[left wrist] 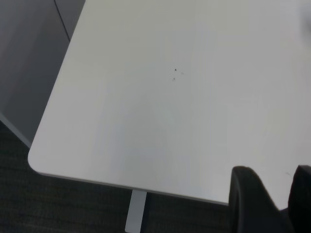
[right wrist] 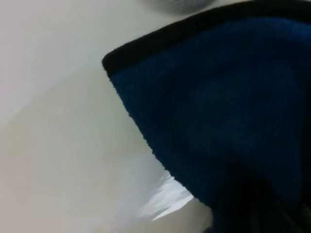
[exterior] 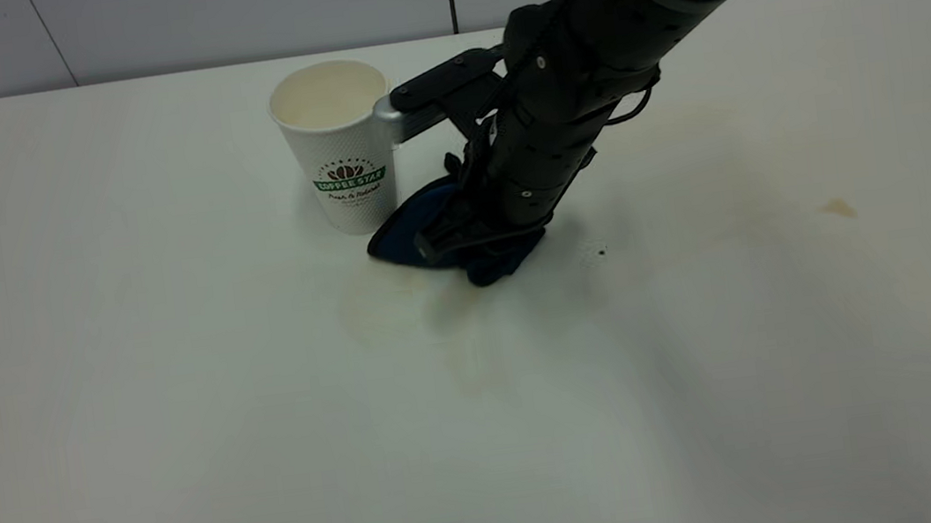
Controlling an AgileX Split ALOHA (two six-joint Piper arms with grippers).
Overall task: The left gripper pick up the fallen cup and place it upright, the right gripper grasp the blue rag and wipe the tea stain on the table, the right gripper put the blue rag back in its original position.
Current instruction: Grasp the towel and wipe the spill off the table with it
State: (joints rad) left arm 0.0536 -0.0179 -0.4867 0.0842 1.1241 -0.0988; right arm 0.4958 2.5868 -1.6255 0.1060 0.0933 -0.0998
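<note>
The cup [exterior: 341, 148] stands upright on the table [exterior: 137, 408], logo facing the camera. My right gripper [exterior: 463, 239] is just to its right, shut on the blue rag [exterior: 401, 232] and pressing it onto the tabletop. The rag covers the right part of the right wrist view [right wrist: 218, 107]. A faint tan smear of the tea stain [exterior: 457, 334] lies just in front of the rag, and the tabletop beside the rag looks wet and tan in the right wrist view [right wrist: 73, 184]. My left gripper [left wrist: 279, 194] hangs open and empty over a table corner [left wrist: 43, 162], outside the exterior view.
The silver-grey module [exterior: 388, 120] on my right arm sits against the cup's rim. A small tan spot [exterior: 837, 208] and faint tan marks lie at the right of the table. A tiny black speck [exterior: 602, 252] lies right of the rag.
</note>
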